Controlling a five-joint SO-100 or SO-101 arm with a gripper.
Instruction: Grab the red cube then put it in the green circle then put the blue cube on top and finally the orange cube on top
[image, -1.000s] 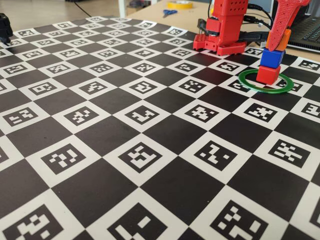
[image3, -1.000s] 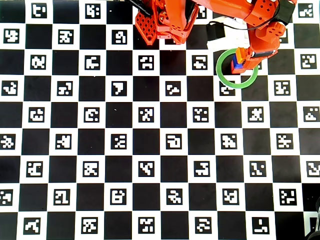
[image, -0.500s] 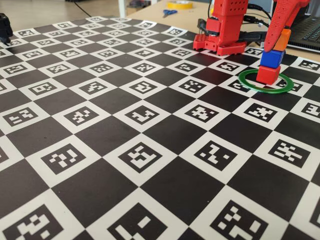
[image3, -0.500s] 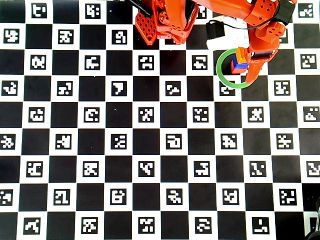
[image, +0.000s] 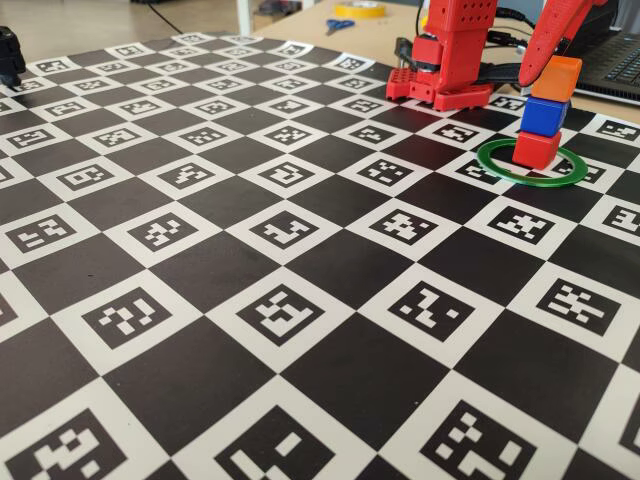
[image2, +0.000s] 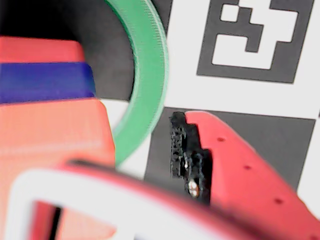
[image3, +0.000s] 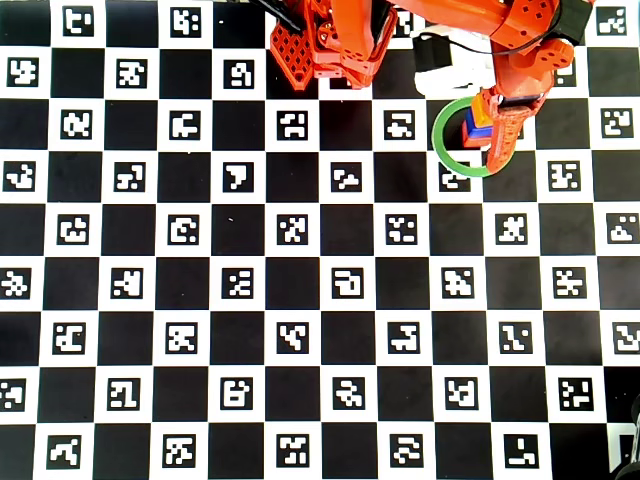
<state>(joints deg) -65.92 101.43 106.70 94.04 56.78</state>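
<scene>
In the fixed view the red cube (image: 537, 149) stands inside the green circle (image: 500, 163). The blue cube (image: 545, 115) sits on it and the orange cube (image: 557, 77) sits level on top. My gripper (image3: 491, 132) hangs over the stack, open. One red finger (image: 536, 55) slants down beside the orange cube's left side. In the wrist view the orange cube (image2: 50, 135) fills the left, with blue (image2: 45, 80) and red (image2: 40, 47) beyond it. The other finger (image2: 225, 165) stands to the right, with a gap that shows the green circle (image2: 145, 75).
The arm's red base (image: 450, 60) stands just behind and left of the stack. Scissors (image: 338, 24) and a yellow tape roll (image: 360, 8) lie on the desk beyond the checkered mat (image: 300, 250). A laptop (image: 615, 60) sits at the far right.
The gripper has opened and let go of the orange cube, which now rests level on the blue cube. The finger has swung up and away from it.
</scene>
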